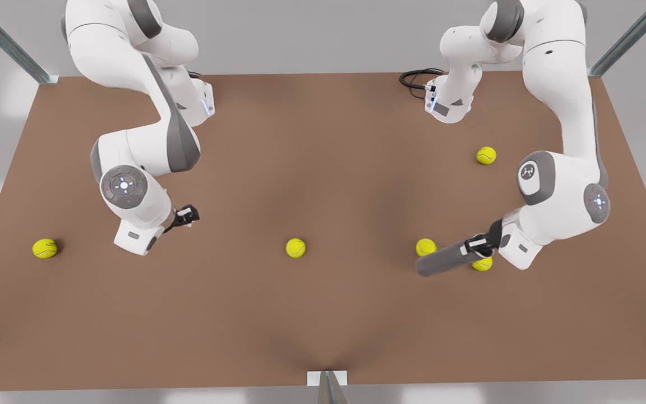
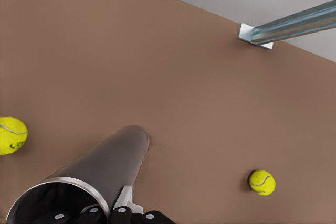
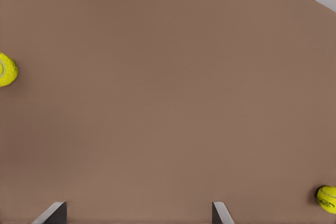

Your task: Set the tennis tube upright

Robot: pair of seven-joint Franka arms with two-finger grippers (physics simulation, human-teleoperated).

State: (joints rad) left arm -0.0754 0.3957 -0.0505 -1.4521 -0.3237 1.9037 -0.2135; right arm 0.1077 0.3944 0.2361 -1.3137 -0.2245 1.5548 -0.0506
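The tennis tube (image 1: 446, 261) is a dark-grey cylinder lying nearly flat at the front view's right, its closed end pointing toward the table's middle. My left gripper (image 1: 477, 245) is shut on the tube's silvery rim; in the left wrist view the tube (image 2: 105, 166) stretches away from the gripper (image 2: 107, 209), with one finger (image 2: 124, 199) on its outer wall. My right gripper (image 1: 188, 215) waits at the front view's left, open; in the right wrist view its fingertips (image 3: 220, 212) stand wide apart above bare table.
Several tennis balls dot the brown table (image 1: 323, 325): one at far left (image 1: 45, 248), one in the middle (image 1: 295, 247), two beside the tube (image 1: 425, 247) (image 1: 482, 264), one farther back (image 1: 486, 155). A metal post (image 2: 294, 24) stands at the table's edge.
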